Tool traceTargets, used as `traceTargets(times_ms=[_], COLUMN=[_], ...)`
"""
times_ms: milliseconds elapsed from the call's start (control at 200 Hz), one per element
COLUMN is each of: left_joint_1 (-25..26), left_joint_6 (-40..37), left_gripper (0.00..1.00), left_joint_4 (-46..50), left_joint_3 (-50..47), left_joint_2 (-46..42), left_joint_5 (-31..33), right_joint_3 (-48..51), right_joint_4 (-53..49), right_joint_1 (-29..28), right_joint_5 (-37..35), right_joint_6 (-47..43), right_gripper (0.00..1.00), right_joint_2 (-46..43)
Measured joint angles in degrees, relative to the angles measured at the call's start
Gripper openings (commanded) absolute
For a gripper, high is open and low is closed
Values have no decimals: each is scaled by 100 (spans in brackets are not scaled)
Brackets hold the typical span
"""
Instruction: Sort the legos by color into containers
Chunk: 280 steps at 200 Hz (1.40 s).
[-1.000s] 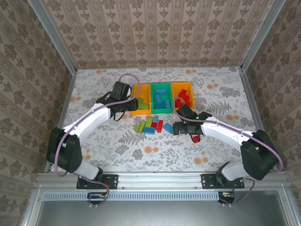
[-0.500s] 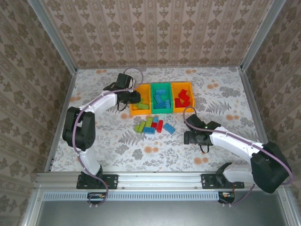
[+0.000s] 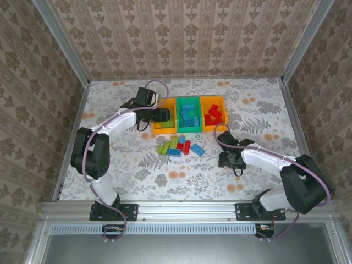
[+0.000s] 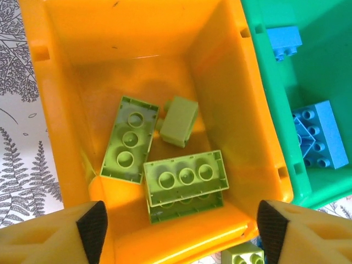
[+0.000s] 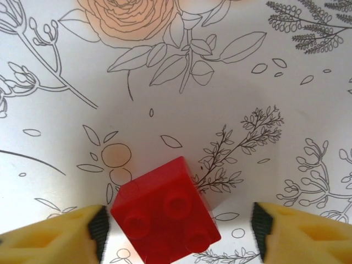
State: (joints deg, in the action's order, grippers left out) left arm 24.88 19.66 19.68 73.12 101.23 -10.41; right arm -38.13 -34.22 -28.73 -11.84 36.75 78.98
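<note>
- Nearest on the right of the table (image 5: 66,49), the right claw (image 5: 180,226) hung spread over a single red brick (image 5: 165,206). The brick lay flat between its fingers, close by the left one, with a clear gap to the right one; nothing was pinched yet.
- That brick looked squarish, with no real long axis, and sat corner-on to the fingers, so a closing squeeze would likely meet corners rather than flat sides.
- Further in, left of that claw, a loose pile of legos (image 3: 179,146) in red, blue and lime lay unsorted, just near of the bins.
- Beyond the pile, the right orange bin (image 3: 213,100) held red bricks (image 3: 213,114). It lay far and slightly left of the right claw, making the right arm the closer one.
- The middle green bin (image 4: 324,71) held blue bricks (image 4: 322,135).
- Over the left orange bin (image 4: 55,110), the left claw (image 4: 181,228) was spread and empty. Four lime bricks (image 4: 184,179) lay inside.
</note>
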Motion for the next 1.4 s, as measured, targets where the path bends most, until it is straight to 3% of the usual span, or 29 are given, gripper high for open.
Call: traceTargets(times_ms=[160, 320, 515, 760, 960, 1115, 1400], left_joint_1=[59, 74, 74, 518, 804, 1038, 1362], left_joint_6=[2, 2, 4, -7, -22, -22, 22], left_gripper=[88, 89, 89, 92, 100, 100, 100], left_joint_4=[-61, -94, -144, -149, -83, 83, 173], left_joint_3=[-125, -284, -496, -940, -1482, -1768, -2159], left_joint_2=[-186, -387, -599, -994, -1410, -1659, -1847], left_joint_5=[-31, -33, -31, 151, 361, 627, 938], right_joint_3=[0, -2, -269, -1635, -3058, -4022, -4594], right_joint_4=[81, 98, 15, 48, 170, 184, 184], right_joint_1=[0, 0, 4, 321, 662, 866, 1040], right_joint_5=[81, 94, 114, 203, 293, 457, 566], right_joint_6=[-94, -101, -162, -474, -763, -861, -841], right_gripper=[36, 30, 29, 27, 27, 28, 34], right_joint_2=[0, -61, -249, -98, 1058, 2164, 3119])
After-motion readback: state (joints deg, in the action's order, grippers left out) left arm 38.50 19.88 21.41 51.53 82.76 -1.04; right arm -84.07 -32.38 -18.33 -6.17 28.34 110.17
